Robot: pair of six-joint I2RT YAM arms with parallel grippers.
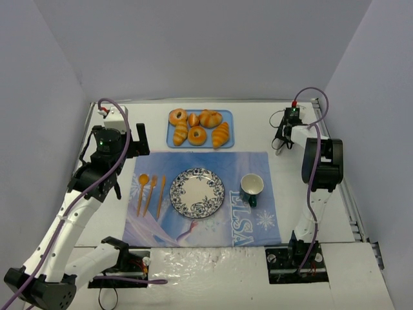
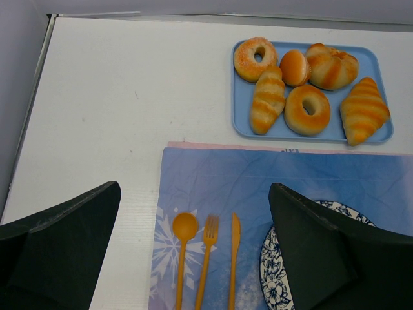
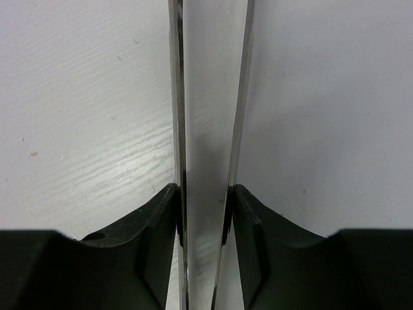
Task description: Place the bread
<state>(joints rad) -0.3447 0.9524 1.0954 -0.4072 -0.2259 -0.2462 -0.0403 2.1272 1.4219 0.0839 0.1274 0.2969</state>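
A glossy blue placemat printed "ELSA" among snowflakes carries a round plate with blue patterning, a cup and slim orange cutlery. The left gripper hangs above its left edge, jaws wide apart and empty. At the far right, the right gripper holds a pair of metal tongs between its jaws. Farthest back, the bread, a ridged golden-orange croissant with tapered ends, lies at the right end of a blue tray.
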